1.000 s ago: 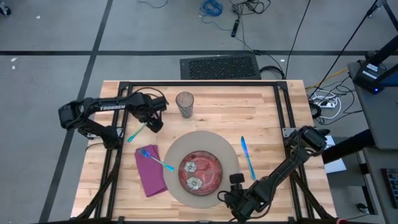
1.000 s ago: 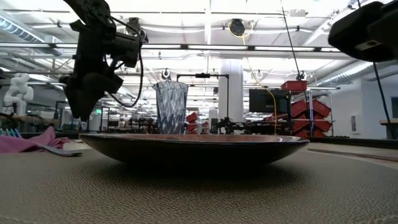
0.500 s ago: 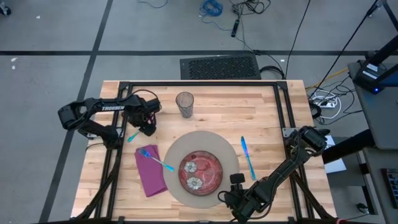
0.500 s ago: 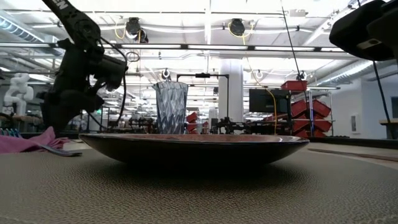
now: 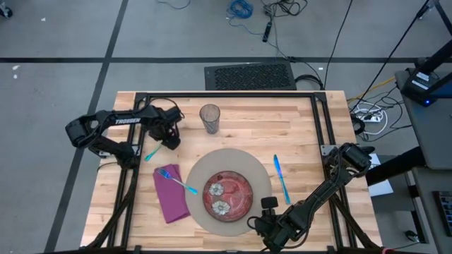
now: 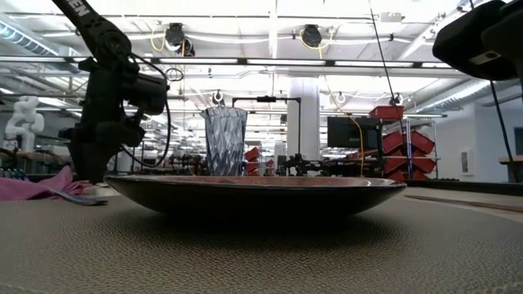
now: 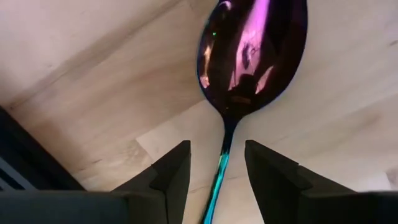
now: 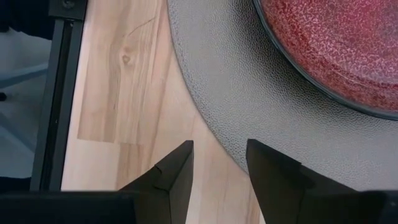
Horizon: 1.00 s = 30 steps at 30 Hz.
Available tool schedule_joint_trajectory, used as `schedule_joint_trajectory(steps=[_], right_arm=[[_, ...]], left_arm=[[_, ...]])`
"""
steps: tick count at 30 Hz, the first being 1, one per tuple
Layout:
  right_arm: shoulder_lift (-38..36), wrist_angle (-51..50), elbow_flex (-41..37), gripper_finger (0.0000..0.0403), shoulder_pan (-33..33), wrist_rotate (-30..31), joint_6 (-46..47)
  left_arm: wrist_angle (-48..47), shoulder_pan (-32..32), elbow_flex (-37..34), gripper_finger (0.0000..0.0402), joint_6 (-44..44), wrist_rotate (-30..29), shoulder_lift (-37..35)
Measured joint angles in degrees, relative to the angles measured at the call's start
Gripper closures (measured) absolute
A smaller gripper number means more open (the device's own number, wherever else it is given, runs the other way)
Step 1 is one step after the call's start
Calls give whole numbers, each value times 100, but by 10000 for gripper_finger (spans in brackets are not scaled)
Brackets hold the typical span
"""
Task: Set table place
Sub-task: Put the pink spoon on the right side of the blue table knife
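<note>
Item: spoon (image 7: 249,56), lying on the wooden surface (image 5: 247,130) left of the glass (image 5: 210,118), well apart from the mat (image 5: 265,180).

Change: left gripper (image 7: 216,168) has dropped over it, jaws narrowed to straddle the handle (contact unclear). Pickup looks imminent.

Right gripper (image 8: 219,163): idle by the mat's near edge, jaws spread, empty.

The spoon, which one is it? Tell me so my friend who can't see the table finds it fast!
Start at the big round mat holding the red plate on the wooden table. Go to the tall clear glass beyond it, then toward the left arm's side, where the left gripper hangs over a thin teal handle. That's the spoon: it lies on bare wood and has a shiny purple bowl, while the fork rests on the purple napkin.
</note>
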Motion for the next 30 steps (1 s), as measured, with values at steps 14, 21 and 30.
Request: schedule_joint_trajectory(steps=[14, 21, 30], right_arm=[[0, -11, 0, 266, 12, -1, 164], [0, -7, 0, 266, 18, -1, 169], [0, -7, 0, 266, 45, 1, 193]], left_arm=[[385, 155, -157, 318, 70, 456, 471], [431, 144, -162, 393, 22, 524, 466], [442, -102, -113, 400, -103, 337, 460]])
